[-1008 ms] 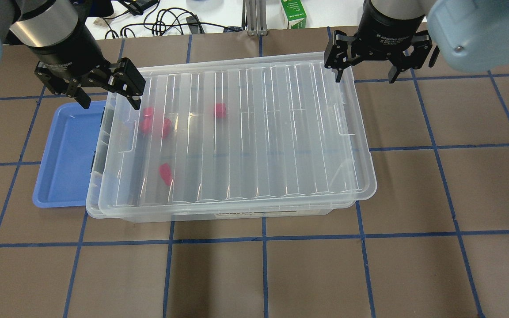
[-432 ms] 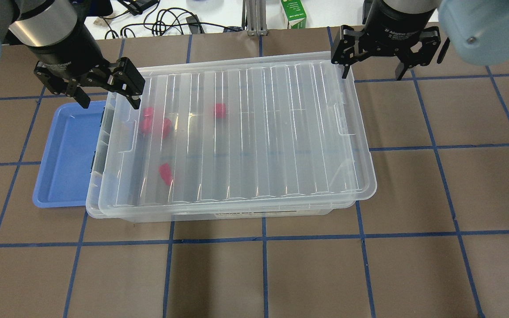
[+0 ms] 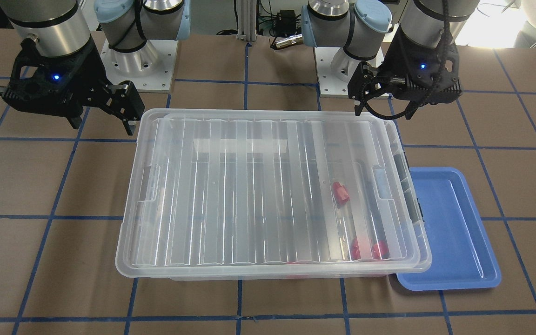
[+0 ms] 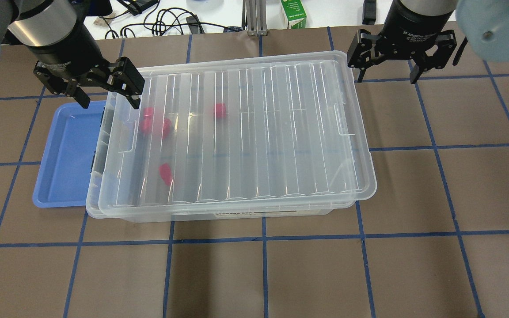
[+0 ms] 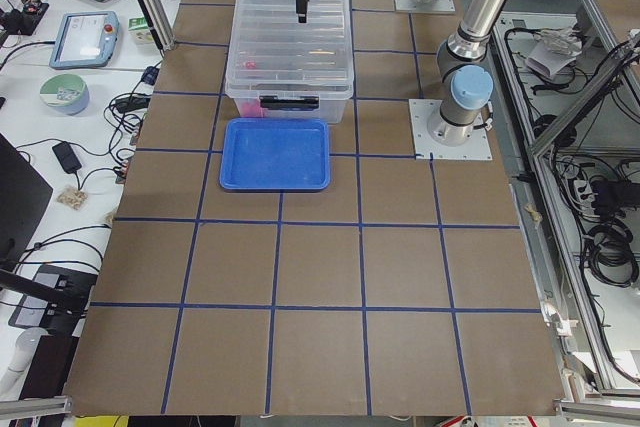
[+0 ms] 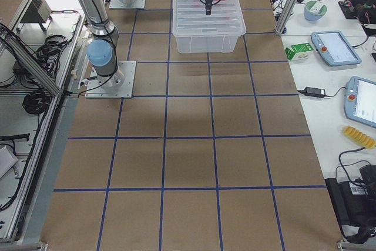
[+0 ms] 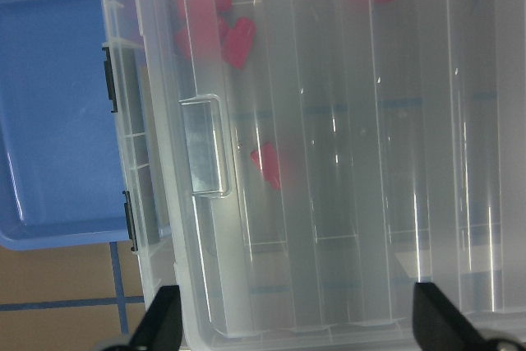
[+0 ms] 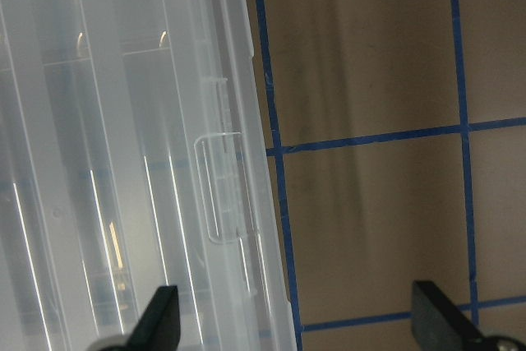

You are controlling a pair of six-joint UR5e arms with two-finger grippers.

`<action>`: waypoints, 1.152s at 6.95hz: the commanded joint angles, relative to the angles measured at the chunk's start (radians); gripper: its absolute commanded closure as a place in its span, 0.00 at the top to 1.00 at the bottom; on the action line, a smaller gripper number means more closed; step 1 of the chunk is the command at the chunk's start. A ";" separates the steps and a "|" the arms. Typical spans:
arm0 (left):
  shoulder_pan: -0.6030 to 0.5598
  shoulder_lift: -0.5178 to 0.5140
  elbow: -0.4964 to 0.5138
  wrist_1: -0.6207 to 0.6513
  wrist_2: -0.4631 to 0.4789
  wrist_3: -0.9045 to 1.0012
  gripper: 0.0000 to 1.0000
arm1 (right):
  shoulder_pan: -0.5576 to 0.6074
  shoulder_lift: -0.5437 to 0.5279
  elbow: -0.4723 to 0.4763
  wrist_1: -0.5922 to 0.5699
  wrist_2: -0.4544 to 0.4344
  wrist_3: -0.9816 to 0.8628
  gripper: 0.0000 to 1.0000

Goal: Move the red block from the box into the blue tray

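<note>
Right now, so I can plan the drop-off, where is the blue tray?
In the overhead view the blue tray lies on the table at the robot's left, beside the box's left short end.

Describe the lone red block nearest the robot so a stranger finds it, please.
Look inside the large clear plastic box, at the end beside the shallow blue tray. The small red plastic block lies alone, nearer the robot than the other red blocks.

Robotics lab; blue-taped grid table [image 4: 413, 198], teach pendants [image 6: 335, 48], loose cables [image 4: 166, 20]
</note>
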 commanded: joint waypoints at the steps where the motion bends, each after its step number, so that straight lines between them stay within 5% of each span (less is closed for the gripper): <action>1: 0.001 0.000 0.000 0.000 0.000 -0.001 1.00 | -0.057 0.066 0.116 -0.076 -0.001 -0.021 1.00; 3: 0.001 -0.002 0.000 0.000 0.000 -0.001 1.00 | -0.083 0.074 0.232 -0.222 0.003 -0.025 1.00; 8: 0.000 -0.005 0.000 0.000 0.000 -0.001 1.00 | -0.070 0.068 0.240 -0.239 0.061 -0.027 1.00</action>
